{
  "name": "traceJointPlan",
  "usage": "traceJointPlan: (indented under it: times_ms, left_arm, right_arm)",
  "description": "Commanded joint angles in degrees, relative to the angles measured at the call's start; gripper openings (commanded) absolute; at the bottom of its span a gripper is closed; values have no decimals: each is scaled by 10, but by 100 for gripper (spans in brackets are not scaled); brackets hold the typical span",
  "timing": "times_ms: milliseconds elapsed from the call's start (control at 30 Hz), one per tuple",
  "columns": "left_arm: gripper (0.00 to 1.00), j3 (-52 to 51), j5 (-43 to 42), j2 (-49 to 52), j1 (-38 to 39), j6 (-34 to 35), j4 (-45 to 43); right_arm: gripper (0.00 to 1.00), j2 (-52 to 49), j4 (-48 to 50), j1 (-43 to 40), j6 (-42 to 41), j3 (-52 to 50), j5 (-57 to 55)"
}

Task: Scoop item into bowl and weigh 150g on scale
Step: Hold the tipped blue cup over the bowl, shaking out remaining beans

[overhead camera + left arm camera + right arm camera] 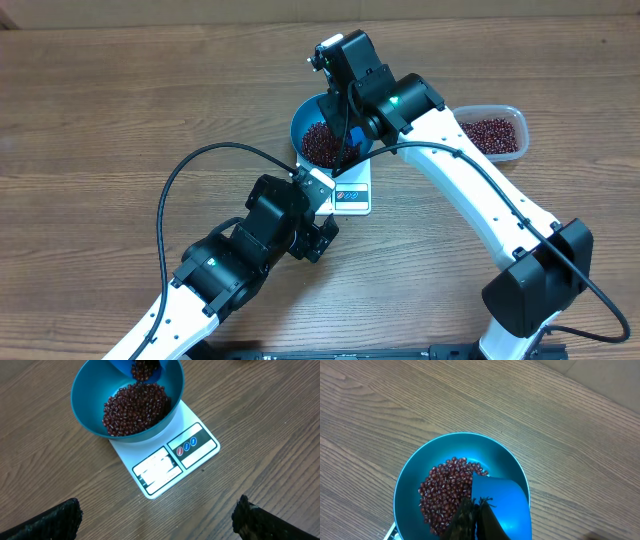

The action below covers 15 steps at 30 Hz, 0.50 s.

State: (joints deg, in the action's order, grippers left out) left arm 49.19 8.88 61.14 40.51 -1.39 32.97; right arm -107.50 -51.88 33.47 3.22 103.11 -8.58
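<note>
The blue bowl (299,128) stands on the white scale (353,196) and holds a heap of red-brown beans (321,146). My right gripper (343,112) hangs over the bowl, shut on the handle of a small blue scoop (502,505). The scoop (142,367) is tipped over the bowl (85,395), with beans at its lip above the heap (135,407). In the right wrist view the gripper (476,505) pinches the scoop over the beans (442,492) inside the bowl (410,475). My left gripper (157,520) stands wide open over bare wood in front of the scale (170,460).
A clear plastic tub (492,132) with more beans sits at the right, behind the right arm. The left arm's black cable (190,165) loops over the table left of the scale. The left gripper (325,212) hovers at the scale's front left corner.
</note>
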Motion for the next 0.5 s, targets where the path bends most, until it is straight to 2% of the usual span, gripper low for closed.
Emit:
traceJointPlan:
  times_ms: [0, 467]
  left_arm:
    - [100, -3, 7, 2, -1, 7, -2]
    - [100, -3, 7, 3, -1, 7, -2]
  right_arm:
    - [4, 27, 3, 3, 3, 24, -9]
    - [4, 27, 4, 3, 44, 24, -14]
